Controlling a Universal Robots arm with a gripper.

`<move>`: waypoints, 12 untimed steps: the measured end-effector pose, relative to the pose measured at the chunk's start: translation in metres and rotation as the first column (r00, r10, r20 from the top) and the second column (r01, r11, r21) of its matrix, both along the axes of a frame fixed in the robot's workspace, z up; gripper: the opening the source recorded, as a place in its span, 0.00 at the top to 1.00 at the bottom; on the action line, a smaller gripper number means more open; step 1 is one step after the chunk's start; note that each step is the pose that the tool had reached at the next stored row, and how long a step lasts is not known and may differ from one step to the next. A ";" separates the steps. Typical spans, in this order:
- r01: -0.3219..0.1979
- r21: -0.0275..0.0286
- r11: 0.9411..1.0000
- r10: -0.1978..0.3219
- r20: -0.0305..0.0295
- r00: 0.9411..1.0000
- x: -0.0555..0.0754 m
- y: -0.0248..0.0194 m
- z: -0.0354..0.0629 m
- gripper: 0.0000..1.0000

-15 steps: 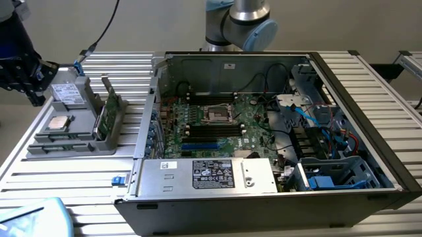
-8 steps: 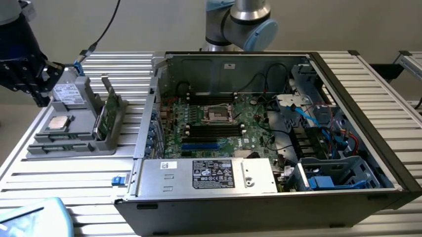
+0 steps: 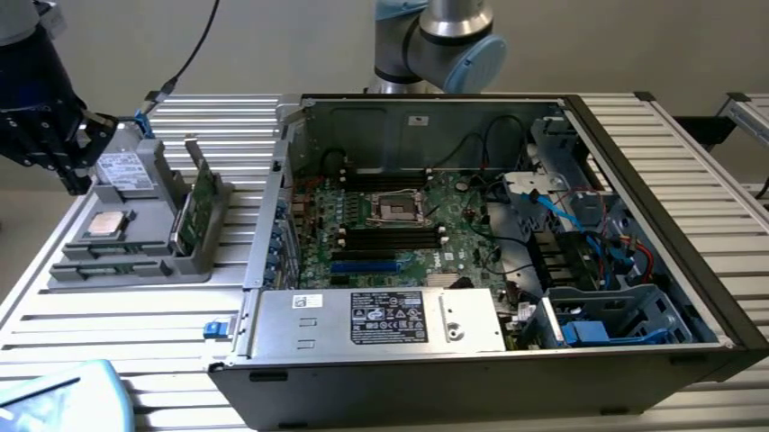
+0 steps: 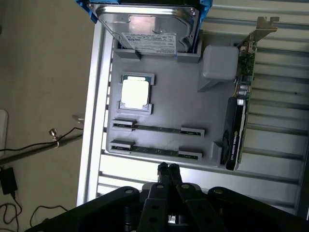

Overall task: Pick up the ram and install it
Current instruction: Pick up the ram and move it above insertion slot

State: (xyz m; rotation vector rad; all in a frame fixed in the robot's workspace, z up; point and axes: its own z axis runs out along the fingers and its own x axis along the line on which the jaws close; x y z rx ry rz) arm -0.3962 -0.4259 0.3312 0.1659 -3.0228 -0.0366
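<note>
Two ram sticks stand on edge in the grey holder tray point(image 4: 164, 101), one point(image 4: 157, 128) just beyond the other point(image 4: 154, 151); in the exterior view they lie at the tray's near end point(image 3: 106, 253). My gripper point(image 4: 168, 168) hovers above the tray's edge nearest those sticks, fingertips pressed together and holding nothing. In the exterior view the black gripper point(image 3: 75, 175) hangs high over the tray's near end, by the sticks. The open computer case point(image 3: 673, 180) holds the motherboard with its black memory slots point(image 3: 391, 238).
The tray also carries a hard drive point(image 4: 147, 29), a square silver processor point(image 4: 135, 93) and a green card with a metal bracket point(image 4: 237, 130). A power supply point(image 3: 378, 319) fills the case's near side, with cables point(image 3: 601, 243) and drive cages on the exterior view's right.
</note>
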 end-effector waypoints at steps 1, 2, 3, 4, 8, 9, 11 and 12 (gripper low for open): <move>0.000 0.000 1.000 0.000 0.000 1.000 0.000 0.0000 0.0000 0.89; 0.000 0.000 1.000 0.000 0.000 1.000 0.000 0.0000 0.0000 0.89; 0.000 0.000 1.000 0.000 0.000 1.000 0.000 0.0000 0.0000 0.89; 0.000 0.000 1.000 0.000 0.000 1.000 0.000 0.0000 0.0000 0.89; 0.000 0.000 1.000 0.000 0.000 1.000 0.000 0.0000 0.0000 0.89; 0.000 0.000 1.000 0.000 0.000 1.000 0.000 0.0000 0.0000 0.89; -0.022 0.000 1.000 0.022 0.000 1.000 0.000 0.0000 -0.0002 0.89; -0.041 0.000 0.999 0.041 0.000 0.999 0.000 0.0000 -0.0005 0.89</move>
